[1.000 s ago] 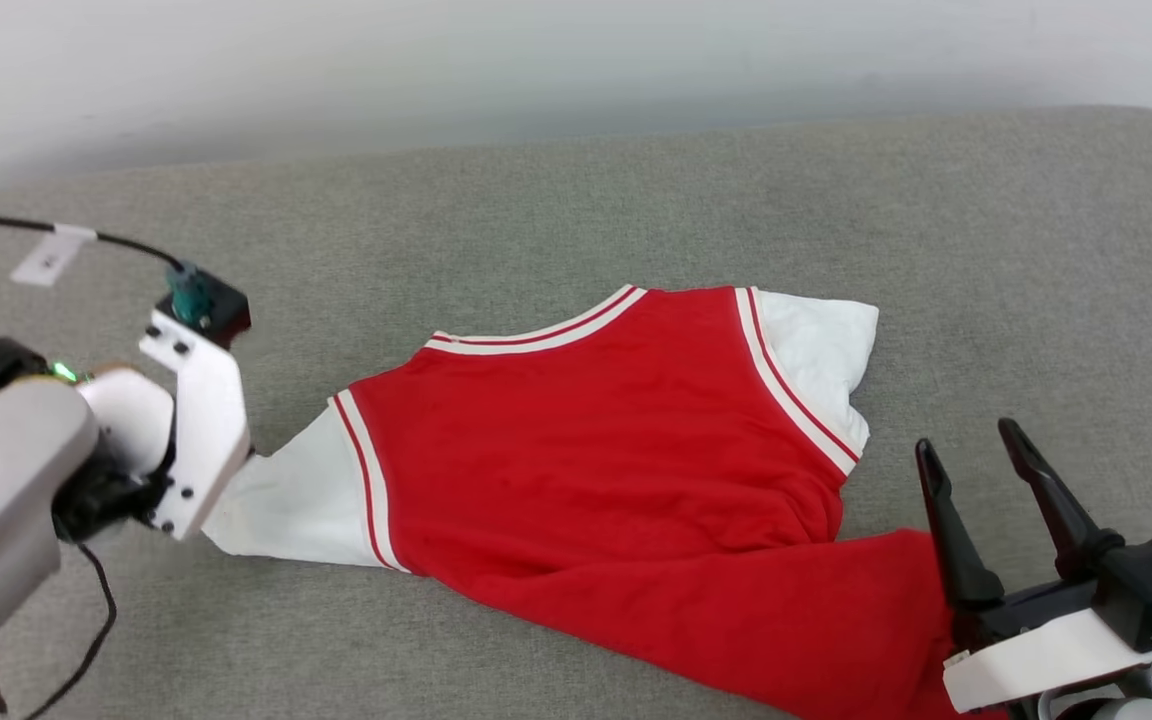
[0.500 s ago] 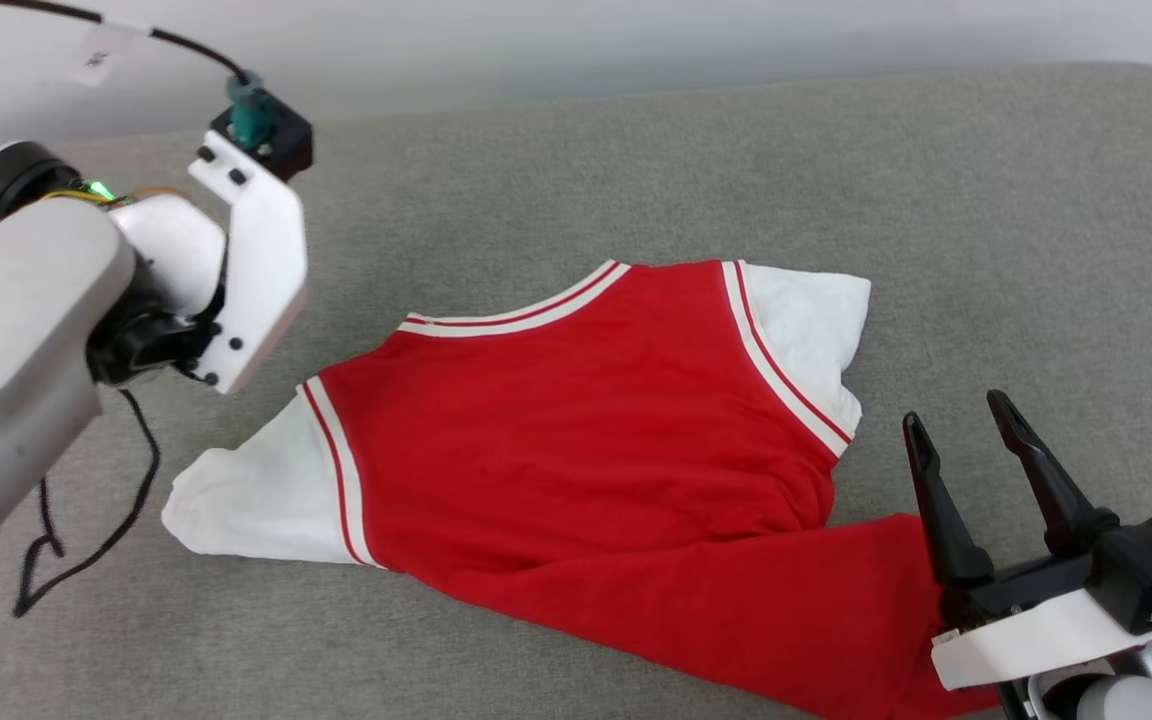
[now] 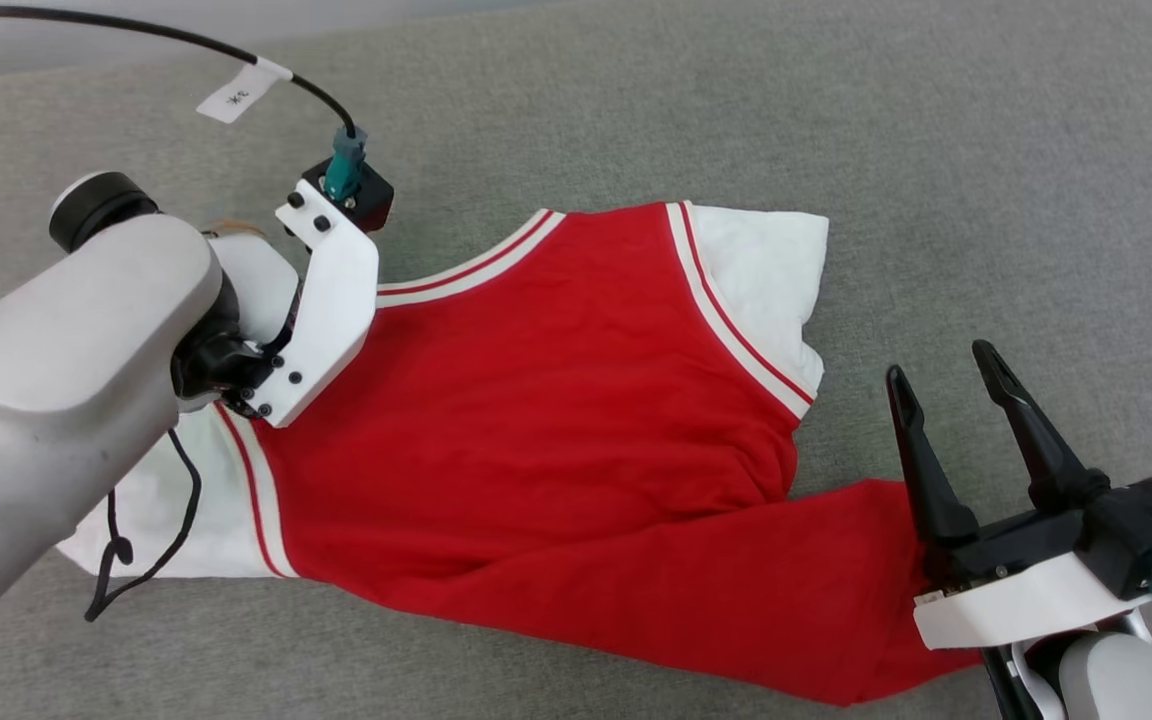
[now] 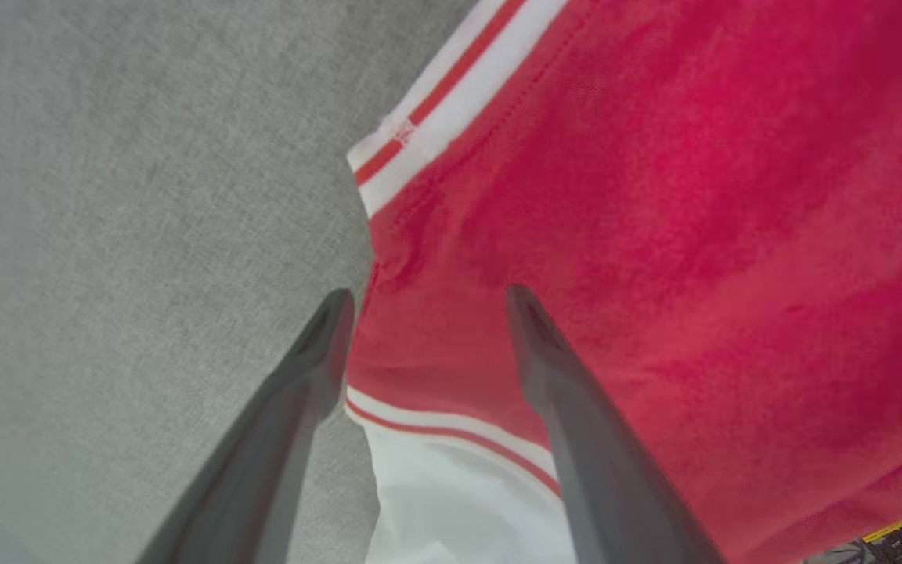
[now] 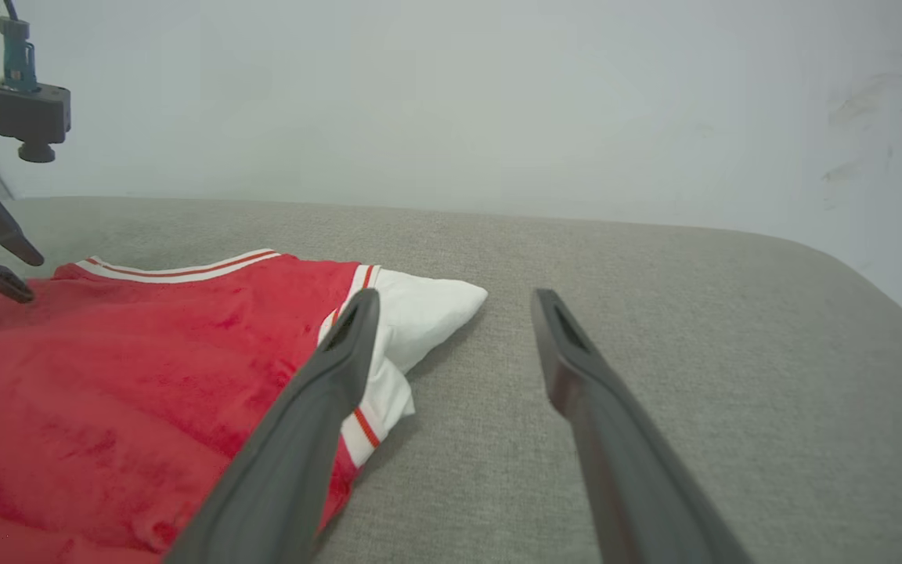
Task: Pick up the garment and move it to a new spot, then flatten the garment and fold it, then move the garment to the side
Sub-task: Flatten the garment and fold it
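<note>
Grey surface (image 3: 936, 150): big padded slab w/ rounded far-right corner, coarse woven felt-like cover. The right wrist view adds a plain pale wall (image 5: 451, 102) behind it, faint scuffs at far right.

The garment (image 3: 536, 400) lies mid-surface, mostly flat. Red body is thin and slightly fuzzy. White sleeves sit at near left & far right, w/ red-white striped trim at the seams and collar. Collar edge points far-left; the hem end runs to near right w/ a long crease across it. The left wrist view gives the close-up: collar trim end, shoulder stitching, sleeve seam stripe.

Left arm (image 3: 66, 360): pale grey forearm, white bracket, over the garment's left shoulder. Left gripper (image 4: 427, 299) is spread wide, nothing between the fingers: one tip at the shoulder edge, the other over red cloth. Whether it touches the cloth, can't tell.

Right gripper (image 3: 941, 362) sits near right, also spread wide and empty. Its long dark tapered fingers point far, beside the hem end.

Black cable (image 3: 136, 25) arcs to the left wrist cam, w/ a small white tag (image 3: 241, 90) on it.
</note>
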{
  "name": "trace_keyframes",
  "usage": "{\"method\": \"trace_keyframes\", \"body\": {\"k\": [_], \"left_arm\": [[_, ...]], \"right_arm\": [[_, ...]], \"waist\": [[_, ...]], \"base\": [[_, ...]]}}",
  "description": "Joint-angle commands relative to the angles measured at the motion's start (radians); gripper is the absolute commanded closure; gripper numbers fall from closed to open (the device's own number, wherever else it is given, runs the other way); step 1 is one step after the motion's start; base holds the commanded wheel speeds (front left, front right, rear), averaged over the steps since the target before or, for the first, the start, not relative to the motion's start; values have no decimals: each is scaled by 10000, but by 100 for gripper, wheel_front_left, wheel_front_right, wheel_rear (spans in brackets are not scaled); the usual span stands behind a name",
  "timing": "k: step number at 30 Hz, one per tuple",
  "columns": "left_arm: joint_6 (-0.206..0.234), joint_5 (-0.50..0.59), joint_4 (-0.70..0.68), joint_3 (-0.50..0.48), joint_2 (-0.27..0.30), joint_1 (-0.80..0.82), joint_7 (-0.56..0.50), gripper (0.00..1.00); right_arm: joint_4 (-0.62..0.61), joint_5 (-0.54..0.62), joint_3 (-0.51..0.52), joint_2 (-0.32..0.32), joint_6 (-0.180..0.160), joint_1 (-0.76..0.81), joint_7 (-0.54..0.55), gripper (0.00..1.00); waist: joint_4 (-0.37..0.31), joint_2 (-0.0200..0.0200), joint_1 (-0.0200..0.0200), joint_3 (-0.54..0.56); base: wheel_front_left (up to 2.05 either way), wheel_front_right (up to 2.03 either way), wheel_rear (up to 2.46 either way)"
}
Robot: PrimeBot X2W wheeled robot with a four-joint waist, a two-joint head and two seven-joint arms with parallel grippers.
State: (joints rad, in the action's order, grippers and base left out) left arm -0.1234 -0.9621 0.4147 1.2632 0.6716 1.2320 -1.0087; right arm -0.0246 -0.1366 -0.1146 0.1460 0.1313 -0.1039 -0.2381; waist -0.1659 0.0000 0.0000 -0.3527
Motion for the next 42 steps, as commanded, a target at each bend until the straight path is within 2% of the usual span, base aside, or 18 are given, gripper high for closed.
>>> {"method": "trace_keyframes", "body": {"k": [1,12,13,14,20,26,35,37,38,39,42], "left_arm": [[-32,95,68,56,-65,-168,-28,0],[-54,569,150,313,-112,-1036,-110,0],[-54,589,86,318,-109,-1049,-66,84],[-55,563,-44,310,-98,-907,112,100],[-55,887,-371,163,362,145,1139,100],[-56,1250,448,24,658,744,2280,100],[39,1803,2255,63,522,272,3331,100],[27,1625,2518,19,375,58,3543,100],[19,1594,2594,15,278,-34,3694,78],[8,1654,2613,14,171,-81,4000,0],[0,1468,2675,-276,-23,-246,5019,0]], "right_arm": [[36,46,-18,-62,-11,-121,-65,0],[124,113,-22,-148,-9,-435,-211,0],[134,126,-18,-152,-11,-455,-206,0],[150,147,-27,-150,-11,-461,-223,0],[104,160,84,-151,-9,-297,-237,0],[40,130,105,-132,-11,-208,-243,0],[5,175,129,-158,-11,-207,-253,0],[48,186,172,-172,-11,-158,-255,0],[65,195,201,-179,-11,-127,-256,0],[84,201,240,-191,-11,-107,-254,0],[104,230,373,-143,-11,13,-249,0]], "waist": [[-178,0,0,-215],[-309,0,0,-686],[-286,0,0,-676],[-239,0,0,-613],[-127,0,0,-388],[-229,0,0,-362],[-562,0,0,-632],[-547,0,0,-552],[-525,0,0,-488],[-484,0,0,-378],[-318,0,0,16]], "base": [[0,0,0],[0,0,0],[0,0,0],[0,0,0],[0,0,0],[0,0,0],[0,0,0],[0,0,0],[0,0,0],[0,0,0],[0,0,0]]}}
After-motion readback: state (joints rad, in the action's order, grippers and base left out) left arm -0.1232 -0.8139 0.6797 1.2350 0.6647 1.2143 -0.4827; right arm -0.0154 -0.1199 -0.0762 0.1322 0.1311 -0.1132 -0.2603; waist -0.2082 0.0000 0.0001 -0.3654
